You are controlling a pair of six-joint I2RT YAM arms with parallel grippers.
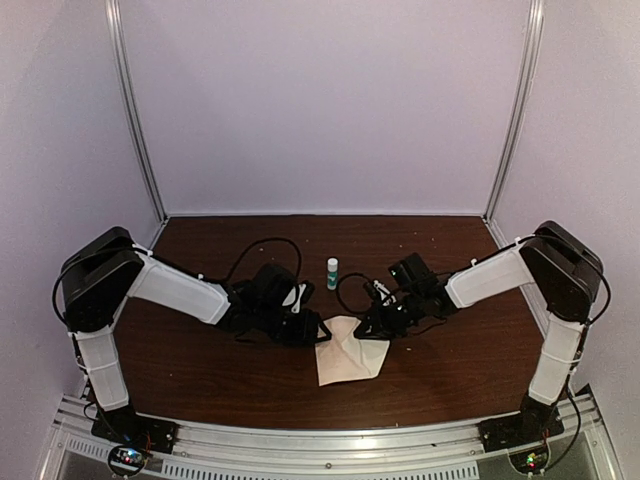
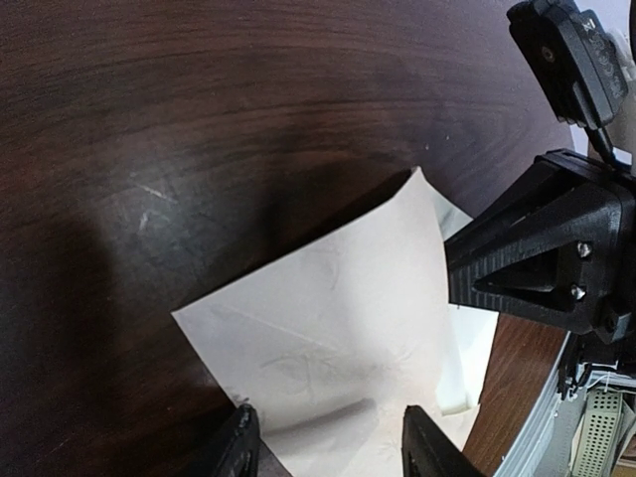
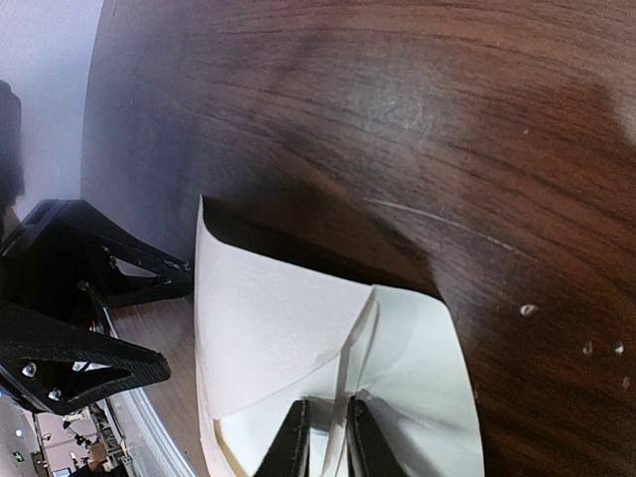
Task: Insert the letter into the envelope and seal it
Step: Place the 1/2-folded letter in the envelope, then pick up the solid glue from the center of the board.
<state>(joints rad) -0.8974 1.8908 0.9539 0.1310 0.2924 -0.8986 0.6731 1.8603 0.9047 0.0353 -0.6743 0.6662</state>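
The two black fingers of the right tool point(image 3: 328, 447) stand almost together, clenched on a thin upright edge of paper that belongs to the envelope point(image 3: 288, 328). From that pinch the pale sheet spreads away over the dark wood. Its pointed triangular flap point(image 3: 258, 298) stands lifted off the surface and throws a shadow behind it.

Opposite, the left tool point(image 2: 333, 449) hangs over the other side of the same envelope, released, with its fingers spread well apart. The paper runs beneath the gap, and I cannot tell whether the tips touch it. On that side one corner of the envelope curls up off the wood, toward the right tool.

From above, the envelope lies near the middle of the tabletop point(image 1: 200, 385), a little closer to the near edge than to the far one, right between the two tools. Further toward the far edge, apart from the paper, a small bottle point(image 1: 332, 272), white on top and teal below, stands upright between the two wrists. A metal rail point(image 1: 330, 440) runs along the near edge, where both arm bases are bolted.
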